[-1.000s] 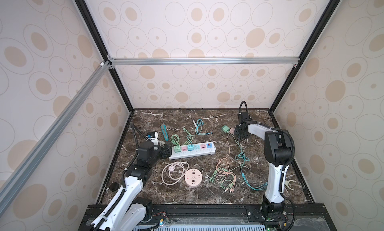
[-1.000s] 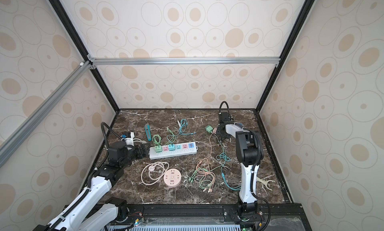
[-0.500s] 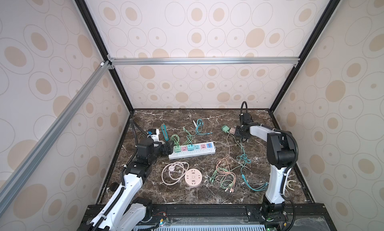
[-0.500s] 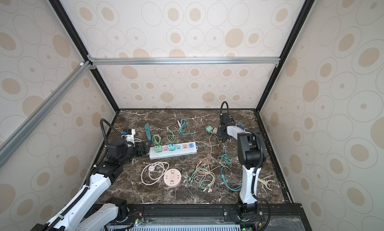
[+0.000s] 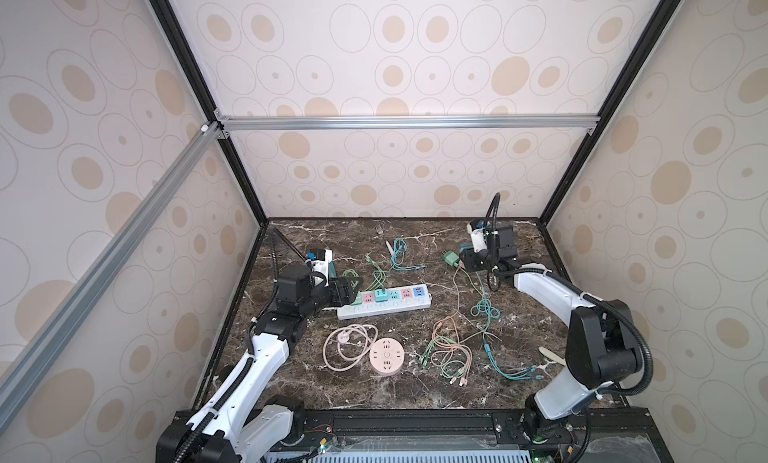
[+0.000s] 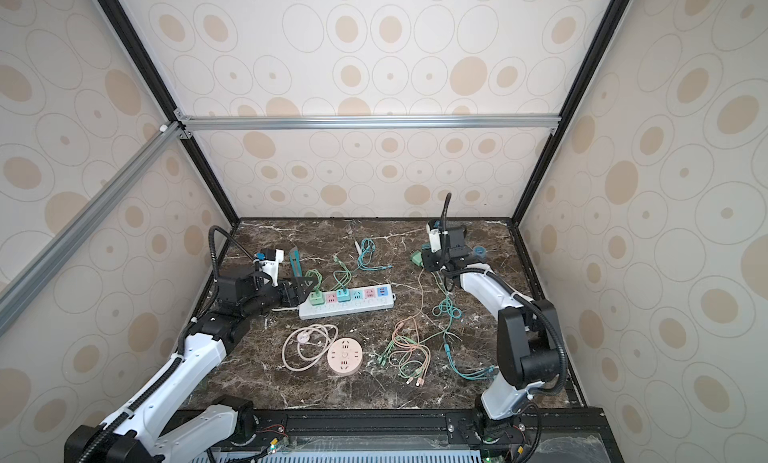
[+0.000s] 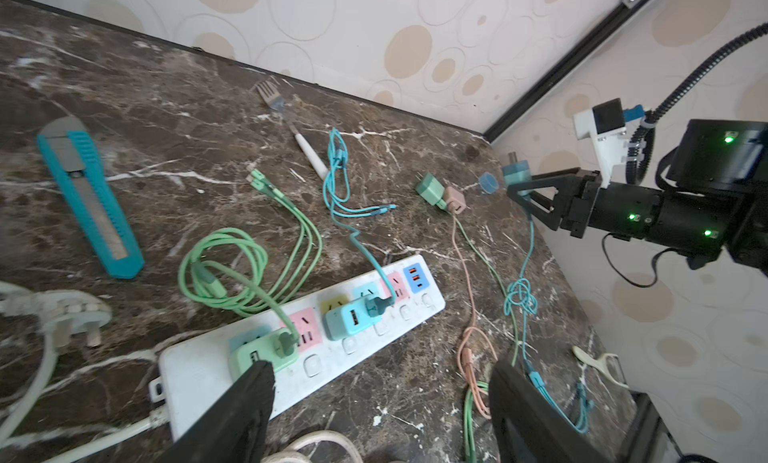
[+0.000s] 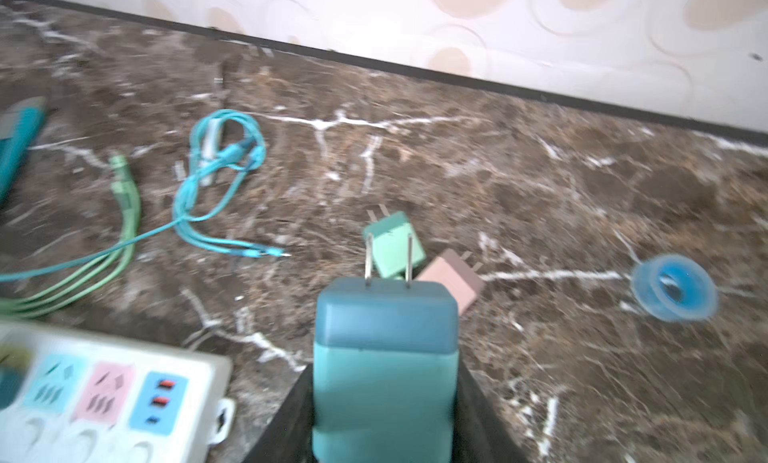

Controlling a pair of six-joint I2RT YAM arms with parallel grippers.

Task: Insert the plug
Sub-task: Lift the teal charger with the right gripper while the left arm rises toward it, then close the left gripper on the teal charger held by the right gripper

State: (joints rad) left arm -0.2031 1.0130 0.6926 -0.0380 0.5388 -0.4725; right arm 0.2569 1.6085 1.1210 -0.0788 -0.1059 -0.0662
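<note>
At the back right of the marble table (image 5: 374, 392), my right gripper (image 7: 519, 197) clamps a teal plug (image 8: 384, 357), prongs pointing outward, near the loose green plug (image 8: 395, 249) and pink plug (image 8: 451, 280). My left gripper (image 7: 380, 386) stands open at the left end of the white power strip (image 5: 386, 312).

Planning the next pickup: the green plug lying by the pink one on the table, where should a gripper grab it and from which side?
Probably grip the green plug across its body's two long sides, coming down from above. Its prongs stick out one end and the pink plug crowds the opposite end, leaving those sides free.
</note>
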